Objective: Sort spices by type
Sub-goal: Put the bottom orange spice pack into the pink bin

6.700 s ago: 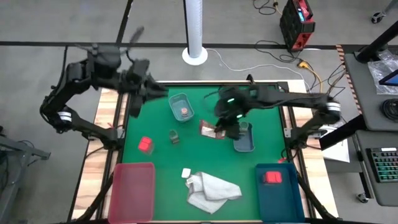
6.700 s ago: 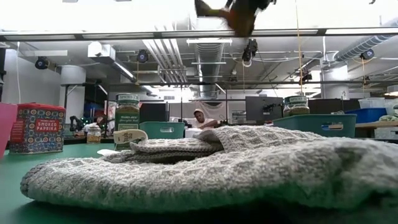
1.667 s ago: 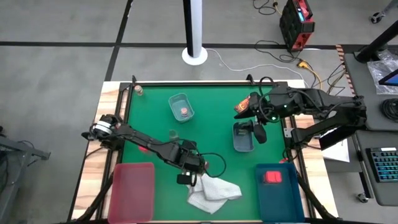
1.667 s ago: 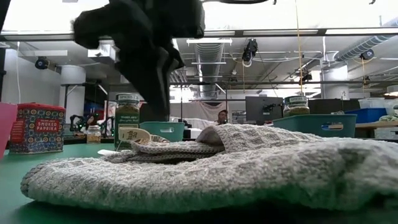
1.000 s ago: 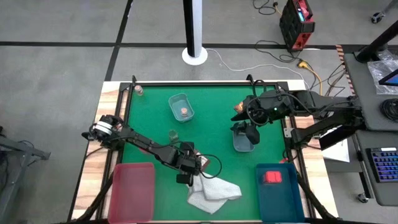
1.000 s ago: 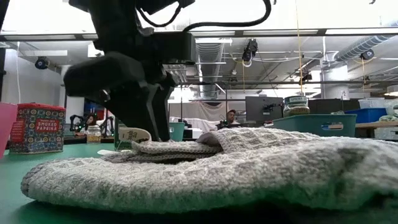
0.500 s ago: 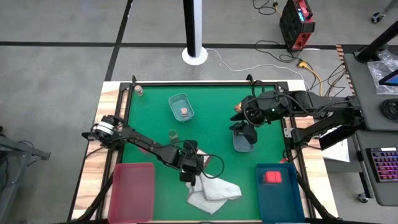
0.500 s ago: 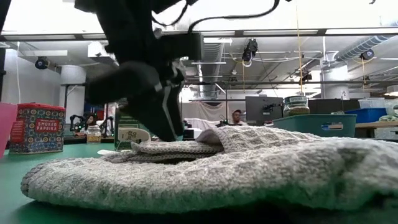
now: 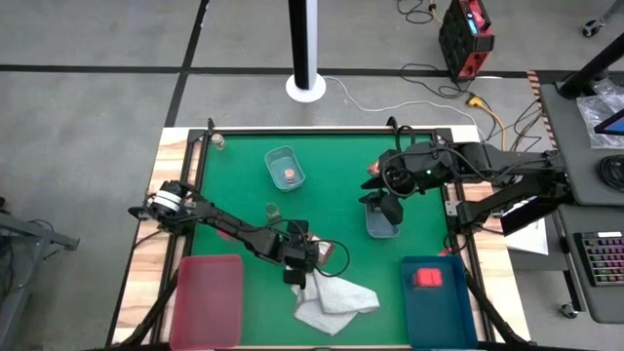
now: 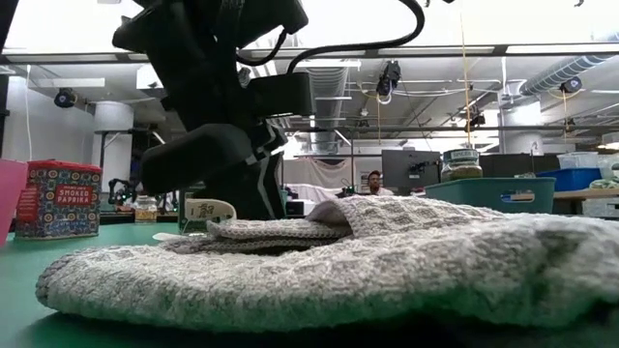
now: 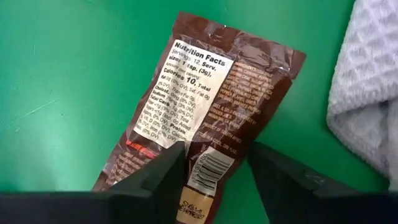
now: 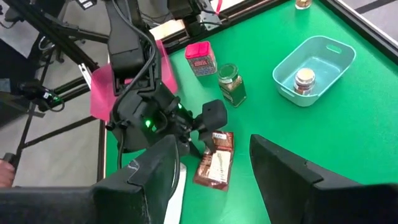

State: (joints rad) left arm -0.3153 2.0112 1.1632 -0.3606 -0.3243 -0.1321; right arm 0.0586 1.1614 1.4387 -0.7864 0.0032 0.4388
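Note:
A brown packet (image 11: pixel 211 106) lies flat on the green table, label side up, beside the white cloth (image 11: pixel 367 81). My left gripper (image 11: pixel 216 149) is open and slants down over it, one finger on either side of the packet's near end. The right wrist view shows that gripper (image 12: pixel 208 127) just behind the packet (image 12: pixel 214 163). My right gripper (image 12: pixel 212 140) hangs open, high over the right side of the table (image 9: pixel 375 180), with nothing between its fingers. A greenish jar (image 12: pixel 231 84) and a red block (image 12: pixel 200 58) stand on the table behind my left arm. My left gripper has its fingers (image 11: pixel 168 174) astride the packet's barcode end (image 11: pixel 202 180), coming from above at a slant and lying across the packet. I cannot tell whether they touch it. The packet lies flat on the table.
A pale tray (image 9: pixel 274 156) at the back holds a pink-topped jar (image 12: pixel 304 79). A second tray (image 9: pixel 380 229) under my right arm holds a greenish jar (image 10: pixel 462 162). A red bin (image 9: pixel 210 288) and a blue bin (image 9: pixel 409 302) with a red block (image 9: pixel 426 278) stand near the front.
My left gripper has come down toward the brown packet beside the cloth, shifting slightly toward the table's right. The packet has moved nearer the cloth, and the cloth has stayed where it was.

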